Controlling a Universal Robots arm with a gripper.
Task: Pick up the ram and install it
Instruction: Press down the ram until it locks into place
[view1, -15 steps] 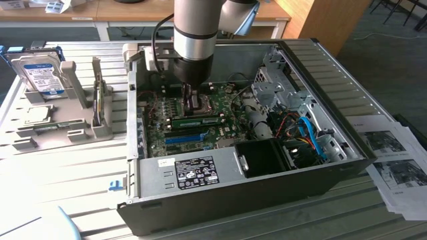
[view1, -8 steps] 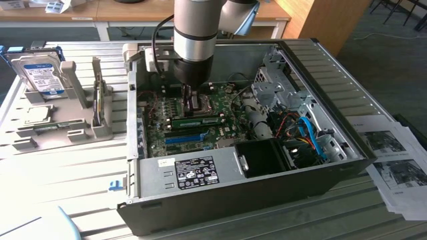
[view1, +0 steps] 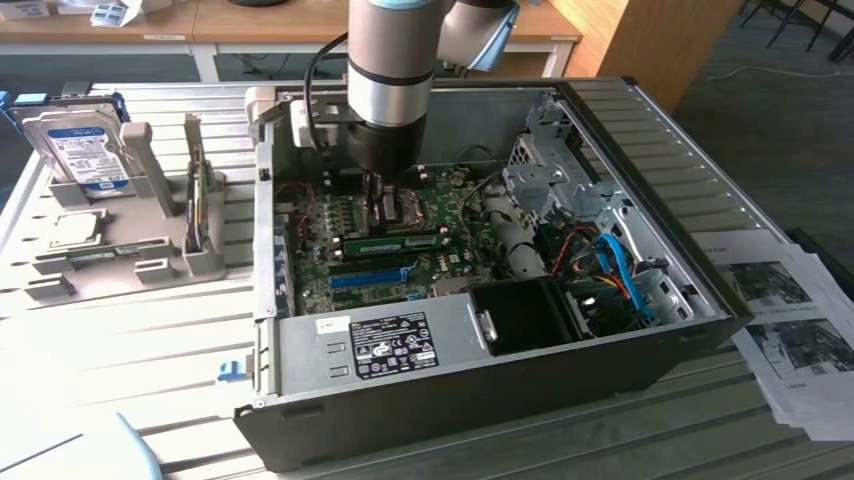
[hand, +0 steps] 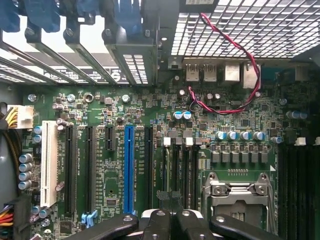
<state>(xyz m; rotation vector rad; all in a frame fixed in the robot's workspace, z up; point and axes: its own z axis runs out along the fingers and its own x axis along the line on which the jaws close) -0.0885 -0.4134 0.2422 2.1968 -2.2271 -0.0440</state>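
The ram (view1: 396, 241), a long, narrow green stick with dark chips, stands on edge in a slot on the motherboard (view1: 441, 262) inside the open computer case (view1: 467, 390). The arm reaches straight down just beyond it, the gripper (view1: 386, 203) with fingers pressed together, holding nothing.

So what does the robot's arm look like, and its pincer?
The arm is a thick round silver tube with a grey-blue cap at its joint. A black cable runs down beside it. Lower down it turns black, ending in the pincer, made of dark metal bars with shiny round bolts.
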